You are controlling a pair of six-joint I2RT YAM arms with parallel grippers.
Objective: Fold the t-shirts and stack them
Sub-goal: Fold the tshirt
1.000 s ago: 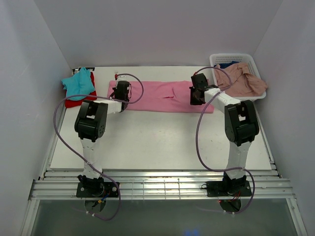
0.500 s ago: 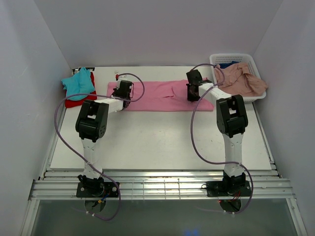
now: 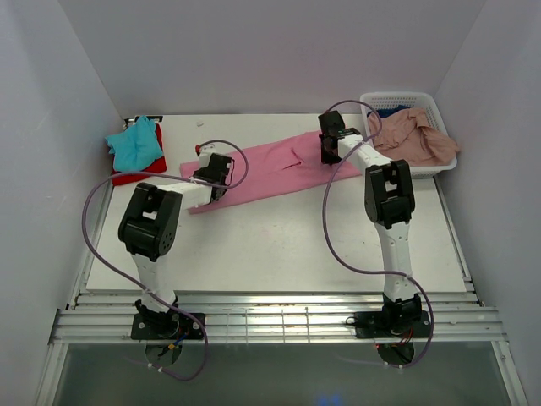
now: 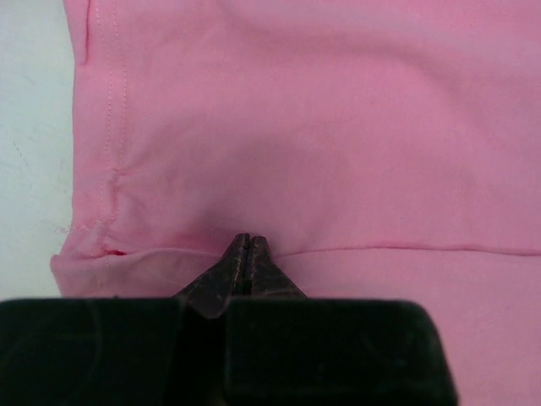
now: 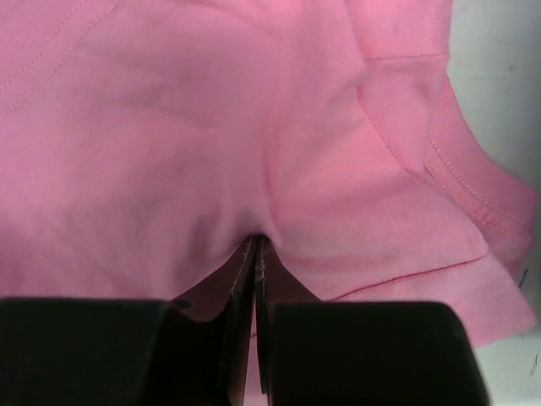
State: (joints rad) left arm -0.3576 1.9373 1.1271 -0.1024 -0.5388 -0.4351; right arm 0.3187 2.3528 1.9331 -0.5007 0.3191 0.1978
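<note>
Fingers tight on pink t-shirt, newly slanted

No readable text or labels anywhere.

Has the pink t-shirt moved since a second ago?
Yes. The pink t-shirt turned: its left end swung toward the near table edge, away from the teal t-shirt.

A white rectangular bench fills the middle of the overhead view. Plain pale grey-white panels enclose it on three sides: a back wall, a left wall and a right wall. A silver slotted metal rail frame runs along the bench's near edge, with a dark grey-green surface below it. The light is soft and even.
</note>
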